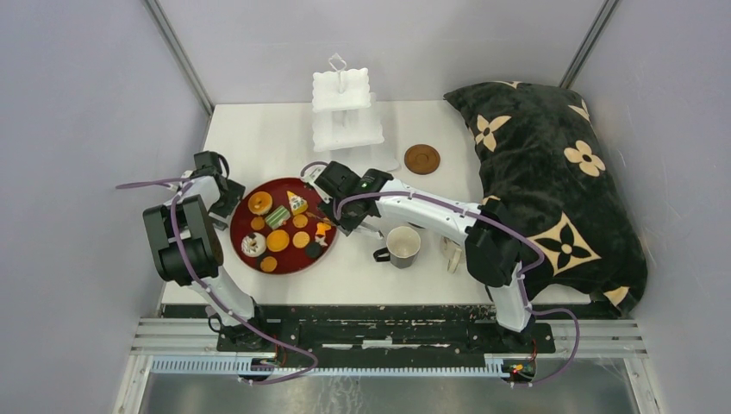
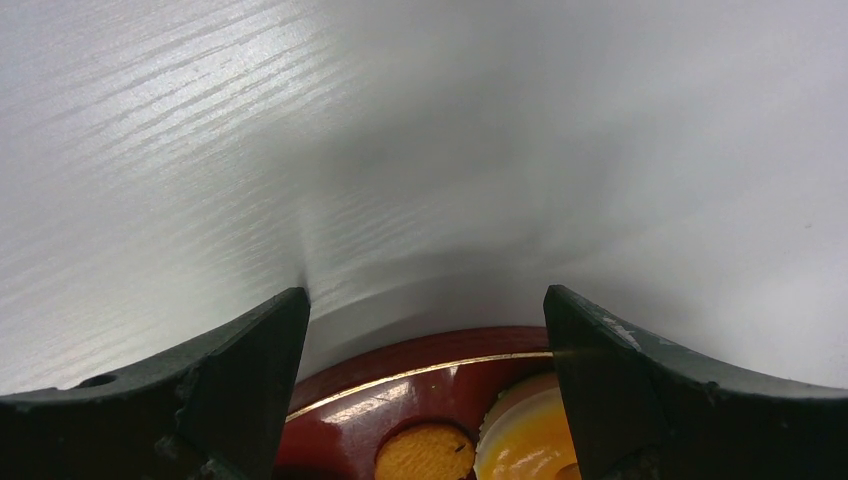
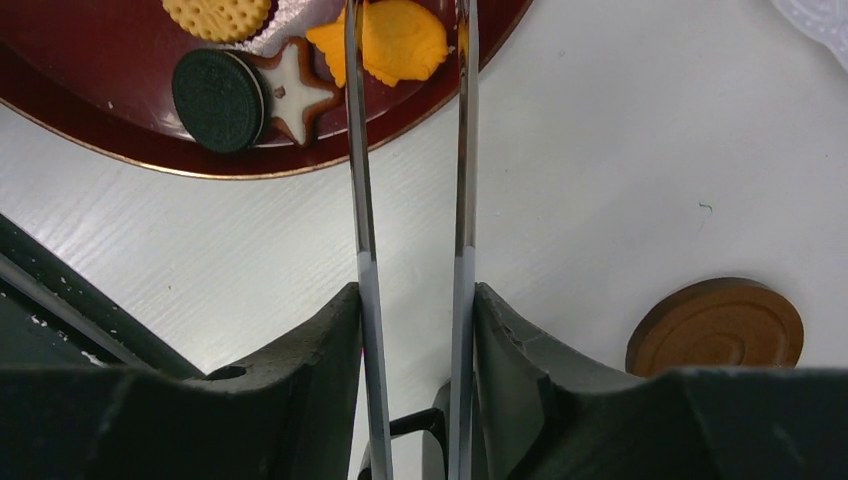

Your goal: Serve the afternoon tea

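Note:
Several toy sweets lie on a dark red tray (image 1: 238, 231): a donut (image 1: 259, 203), a green striped cake (image 1: 277, 217) and orange discs (image 1: 278, 241). My right gripper (image 3: 415, 295) is opening around metal tongs (image 3: 357, 150), one finger beside each blade. The tong tips reach past an orange sweet (image 3: 400, 42) at the tray's right edge, beside a star cookie (image 3: 295, 95) and a dark round cookie (image 3: 218, 100). At the tray's left rim my left gripper (image 2: 425, 300) stands open and holds nothing. The white tiered stand (image 1: 346, 110) is at the back. A mug (image 1: 402, 246) stands near the front, and a brown coaster (image 1: 421, 159) lies behind it.
A big black pillow (image 1: 552, 172) with cream flowers fills the table's right side. Under my right arm lies a small white object (image 1: 452, 254) that I cannot make out. Grey walls close in the table on three sides.

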{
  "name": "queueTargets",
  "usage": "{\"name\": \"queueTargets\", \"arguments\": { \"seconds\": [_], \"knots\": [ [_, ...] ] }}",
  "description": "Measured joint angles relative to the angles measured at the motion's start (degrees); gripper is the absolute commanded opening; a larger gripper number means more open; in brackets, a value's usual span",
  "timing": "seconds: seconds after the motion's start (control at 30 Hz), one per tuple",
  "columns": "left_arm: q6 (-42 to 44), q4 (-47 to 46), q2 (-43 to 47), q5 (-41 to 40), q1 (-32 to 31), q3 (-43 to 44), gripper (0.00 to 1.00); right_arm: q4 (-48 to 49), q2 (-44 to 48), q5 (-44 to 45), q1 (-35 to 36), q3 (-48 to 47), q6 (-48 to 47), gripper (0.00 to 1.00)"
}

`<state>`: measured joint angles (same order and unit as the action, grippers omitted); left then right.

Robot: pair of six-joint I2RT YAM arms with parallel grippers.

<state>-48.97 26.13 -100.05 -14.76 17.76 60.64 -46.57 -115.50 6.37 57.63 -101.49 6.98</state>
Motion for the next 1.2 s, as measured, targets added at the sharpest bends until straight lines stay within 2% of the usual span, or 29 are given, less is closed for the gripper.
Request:
{"name": "queueTargets", "arguments": {
  "seconds": [0.2, 0.9, 1.0, 1.13, 1.2],
  "knots": [
    [0.0, -0.44, 0.81, 0.26, -0.5, -1.09, 0.95, 0.17, -1.7, -0.81, 0.0, -1.53, -0.24, 0.5],
    [0.07, 0.35, 1.44, 0.66, -3.19, -1.62, 0.95, 1.99, -4.79, -2.97, -0.55, -3.26, 0.26, 0.52],
    [0.09, 0.37, 1.44, 0.87, -3.17, -1.62, 0.95, 2.14, -5.4, -2.97, -0.66, -3.3, 0.48, 0.44],
    [0.11, 0.42, 1.44, 0.98, -3.19, -1.62, 0.95, 2.56, -5.44, -2.95, -0.74, -3.28, 0.79, 0.27],
    [0.11, 0.42, 1.44, 0.98, -3.19, -1.62, 0.95, 2.71, -5.44, -2.95, -0.74, -3.17, 0.83, 0.15]
  ]
}}
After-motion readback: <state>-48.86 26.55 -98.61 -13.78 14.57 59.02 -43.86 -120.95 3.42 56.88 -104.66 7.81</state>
